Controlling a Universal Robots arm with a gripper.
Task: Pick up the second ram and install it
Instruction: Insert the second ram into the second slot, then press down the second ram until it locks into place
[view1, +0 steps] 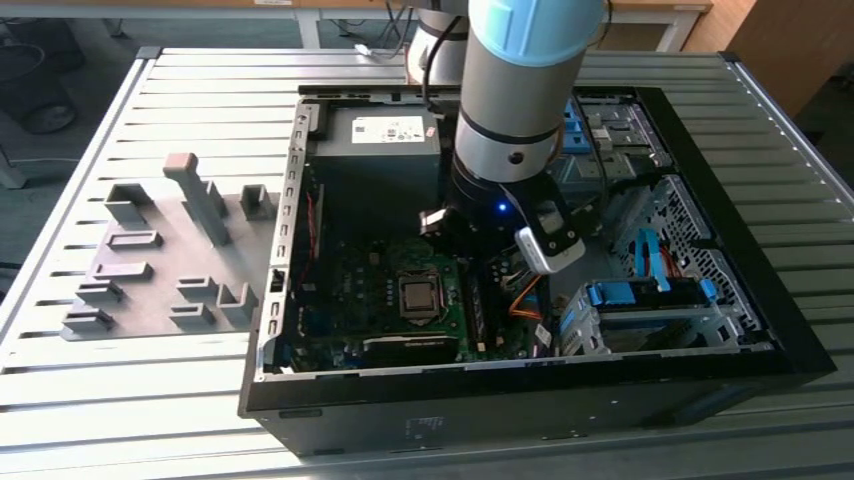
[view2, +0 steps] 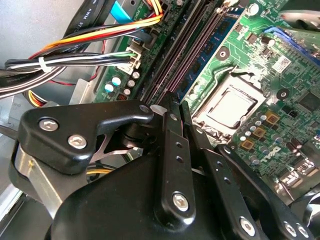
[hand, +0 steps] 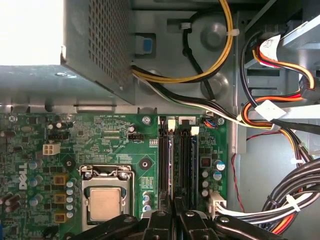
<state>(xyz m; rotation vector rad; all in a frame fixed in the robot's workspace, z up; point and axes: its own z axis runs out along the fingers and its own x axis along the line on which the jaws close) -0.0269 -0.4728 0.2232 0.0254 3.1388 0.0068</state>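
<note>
Pincer (view2: 176, 106), mine, is drawn narrow onto the near end of the second ram (view2: 202, 52), a thin blue-green circuit-board stick standing edge-up along the black memory slots (hand: 162, 160). In the exterior view I sit at roughly 1 o'clock from the square metal processor socket (view1: 419, 296).

Risks, as I judge them:
- Stick askew in its slot: pressing would bend the board.
- Bundled coloured cables (view2: 75, 60) nearby could snag me.

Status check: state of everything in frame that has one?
Computer case: open, side panel off.
Processor: seated in its socket, no cooler over it.
Memory stick: standing in a slot.
Gripper: down inside the case, at the slots' end.
Holder tray: on the table, outside the case.
</note>
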